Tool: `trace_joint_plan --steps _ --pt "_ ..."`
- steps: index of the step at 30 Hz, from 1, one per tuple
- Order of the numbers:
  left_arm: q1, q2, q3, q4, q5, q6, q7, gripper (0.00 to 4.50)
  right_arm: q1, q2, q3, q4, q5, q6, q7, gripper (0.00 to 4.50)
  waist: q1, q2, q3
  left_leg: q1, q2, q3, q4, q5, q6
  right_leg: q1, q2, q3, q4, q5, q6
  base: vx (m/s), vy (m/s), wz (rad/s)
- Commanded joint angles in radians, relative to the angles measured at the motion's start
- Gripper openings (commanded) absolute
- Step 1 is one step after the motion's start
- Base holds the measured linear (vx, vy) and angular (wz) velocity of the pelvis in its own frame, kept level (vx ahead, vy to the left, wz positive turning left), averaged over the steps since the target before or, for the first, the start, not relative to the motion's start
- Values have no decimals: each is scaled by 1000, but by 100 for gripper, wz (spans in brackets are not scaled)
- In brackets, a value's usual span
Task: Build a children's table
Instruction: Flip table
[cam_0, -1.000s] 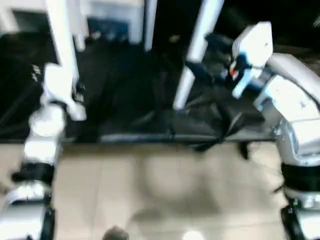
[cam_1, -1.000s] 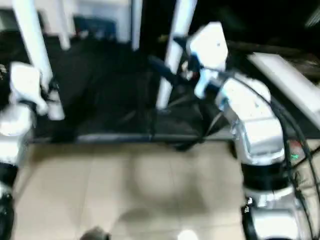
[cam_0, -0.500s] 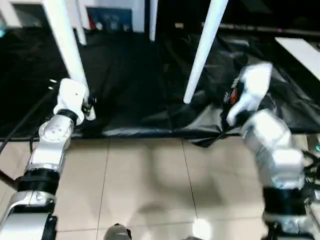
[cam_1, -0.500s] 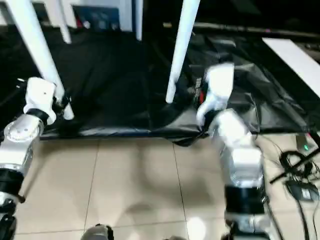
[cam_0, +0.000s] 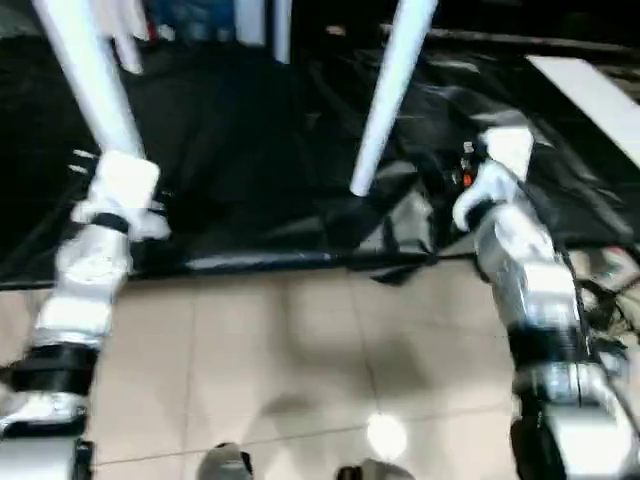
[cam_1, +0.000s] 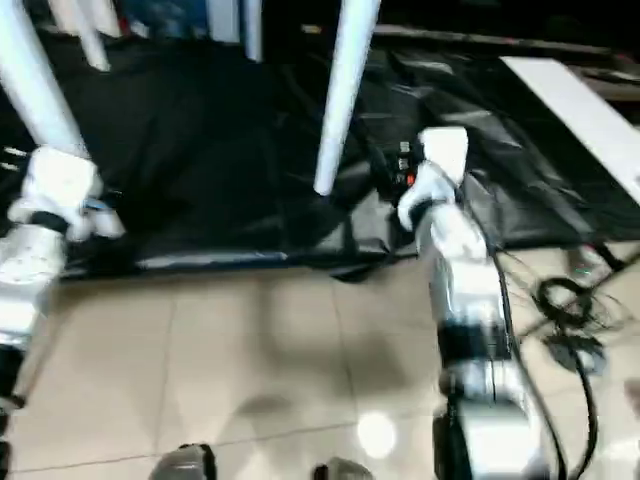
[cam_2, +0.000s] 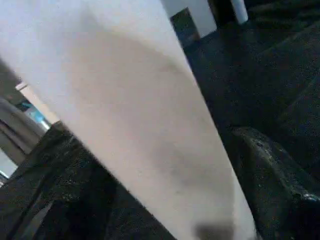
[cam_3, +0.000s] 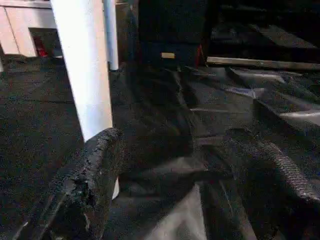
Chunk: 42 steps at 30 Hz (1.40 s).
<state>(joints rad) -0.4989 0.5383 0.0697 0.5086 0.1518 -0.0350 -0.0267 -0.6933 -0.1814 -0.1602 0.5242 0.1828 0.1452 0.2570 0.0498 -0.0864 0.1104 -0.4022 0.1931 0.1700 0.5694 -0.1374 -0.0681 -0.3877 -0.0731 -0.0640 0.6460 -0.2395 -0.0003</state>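
Note:
The children's table stands on its white legs on a black sheet (cam_0: 250, 150). My left gripper (cam_0: 150, 218) is low at the left front leg (cam_0: 95, 80). In the left wrist view that leg (cam_2: 140, 115) lies between the jaws, with a thin dark gap to the one black finger (cam_2: 270, 170) that shows. My right gripper (cam_0: 440, 182) hangs open a little to the right of the right front leg (cam_0: 390, 90) and near its foot. In the right wrist view its two fingers (cam_3: 95, 175) stand wide apart with nothing between them, and the leg (cam_3: 85, 65) is just beyond one finger.
The black sheet ends in a crumpled front edge (cam_0: 330, 258), with beige floor tiles (cam_0: 300, 350) on the near side. A white board (cam_0: 600, 95) lies at the far right. Cables (cam_1: 570, 310) trail on the floor by my right arm. More white legs (cam_0: 275, 25) stand at the back.
The head view has shifted. My right arm has come down beside the right front leg. My left gripper stays at the left front leg.

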Motion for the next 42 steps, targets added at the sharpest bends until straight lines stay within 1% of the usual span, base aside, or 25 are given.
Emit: trace_joint_plan --steps 1,3,5,6,8,9,10,11,12,13,15,18,19,20,21,22,23,25,27,30,32,35,36,38,42 --pt "-21 12 18 10 2 12 2 368 -36 -6 -6 84 -2 -33 37 347 1 22 -59 32 34 -10 -60 -155 4 31 -58 49 -68 48 -170 0 0 0" --pt "-13 -1 44 -65 -43 46 -43 368 -90 -4 7 188 -13 -88 96 347 0 18 -54 29 33 -7 -54 -107 24 32 -60 50 -58 132 -207 0 0 0" --pt "0 -17 57 -126 -84 62 -73 368 -122 -5 15 245 -22 -118 116 347 4 15 -55 27 32 -4 -44 -17 61 33 -56 50 -46 253 -237 0 0 0" --pt "14 -33 66 -184 -130 67 -101 368 -149 -7 17 294 -22 -142 134 347 4 9 -48 24 32 -2 -40 35 91 31 -55 49 -37 321 -264 0 0 0" --pt "42 -58 77 -286 -212 87 -143 368 -197 -10 19 374 -26 -179 147 347 8 1 -29 22 33 4 -41 30 114 25 -58 50 -38 320 -289 0 0 0" --pt "75 -72 78 -403 -277 106 -167 368 -256 -13 18 468 -39 -214 147 347 9 -6 -16 21 36 6 -43 17 118 21 -60 49 -40 290 -303 0 0 0" --pt "86 -70 76 -437 -297 109 -179 368 -273 -14 19 494 -45 -225 140 347 10 -12 -6 19 36 5 -44 13 125 22 -60 49 -42 257 -307 0 0 0" --pt "101 -68 75 -481 -319 115 -197 368 -299 -16 19 536 -54 -243 134 347 12 -6 -6 21 38 6 -43 15 123 20 -60 50 -38 250 -307 0 0 0" --pt "118 -59 77 -518 -323 131 -204 368 -322 -16 13 564 -56 -254 123 347 10 -14 5 23 38 7 -42 35 129 15 -55 51 -38 257 -303 0 0 0" --pt "133 -51 80 -548 -325 148 -208 368 -339 -15 9 585 -57 -261 113 347 11 -11 6 24 40 6 -40 54 130 15 -55 51 -34 274 -302 0 0 0" --pt "184 -32 96 -618 -342 207 -236 368 -369 -12 8 626 -61 -276 102 347 9 -26 23 24 38 7 -36 122 146 11 -51 51 -28 332 -289 0 0 0" --pt "241 -12 113 -679 -354 259 -263 368 -391 -5 11 657 -67 -288 107 347 9 -31 41 28 39 10 -38 110 132 7 -53 53 -34 302 -269 0 0 0" --pt "282 3 128 -713 -343 289 -265 368 -403 0 16 674 -72 -293 117 347 6 -36 46 24 42 7 -42 99 120 13 -58 52 -32 283 -268 0 0 0" --pt "313 15 140 -743 -339 317 -264 368 -415 4 19 693 -76 -301 125 347 6 -33 48 26 43 7 -42 90 114 10 -59 52 -34 272 -265 0 0 0" --pt "368 41 161 -780 -332 342 -273 368 -434 10 23 720 -86 -317 124 347 3 -41 57 22 42 7 -44 84 106 11 -60 53 -35 257 -258 0 0 0" --pt "377 45 166 -784 -329 346 -274 368 -437 11 22 723 -86 -318 123 347 2 -41 64 26 41 9 -45 77 96 7 -58 54 -40 244 -246 0 0 0" --pt "397 55 175 -795 -326 357 -274 368 -446 13 20 734 -87 -323 120 347 1 -40 64 28 42 9 -44 76 92 7 -58 56 -38 250 -246 0 0 0" --pt "458 77 209 -843 -331 394 -275 368 -473 18 12 765 -92 -349 124 347 0 -47 74 27 43 8 -46 74 78 7 -60 55 -37 250 -243 0 0 0" --pt "497 77 239 -882 -351 422 -279 368 -489 21 9 775 -94 -364 137 347 -2 -47 81 26 42 8 -45 91 74 8 -59 56 -34 274 -243 0 0 0" --pt "564 82 270 -942 -382 472 -306 368 -511 21 -5 789 -90 -374 141 347 -2 -51 87 25 40 10 -44 110 75 10 -58 60 -31 310 -238 0 0 0" --pt "564 82 270 -942 -382 472 -306 368 -511 21 -5 789 -90 -374 141 347 -3 -53 90 23 39 12 -44 111 73 10 -57 62 -32 314 -229 0 0 0" --pt "663 81 291 -1018 -477 504 -381 368 -535 15 -8 804 -98 -390 144 347 -4 -52 91 26 43 15 -47 73 50 8 -58 64 -34 270 -230 0 0 0" --pt "701 78 293 -1046 -514 510 -414 368 -543 14 -8 807 -99 -395 149 347 -4 -55 94 26 43 17 -47 64 39 6 -57 66 -35 261 -230 0 0 0" --pt "751 75 281 -1079 -550 516 -457 368 -550 15 -4 810 -105 -404 176 347 -7 -58 99 28 42 21 -49 38 31 4 -54 69 -39 252 -222 0 0 0" --pt "776 64 251 -1099 -569 519 -488 368 -548 22 23 812 -125 -417 291 347 -10 -54 103 28 46 21 -52 -9 39 3 -56 72 -44 215 -215 0 0 0"
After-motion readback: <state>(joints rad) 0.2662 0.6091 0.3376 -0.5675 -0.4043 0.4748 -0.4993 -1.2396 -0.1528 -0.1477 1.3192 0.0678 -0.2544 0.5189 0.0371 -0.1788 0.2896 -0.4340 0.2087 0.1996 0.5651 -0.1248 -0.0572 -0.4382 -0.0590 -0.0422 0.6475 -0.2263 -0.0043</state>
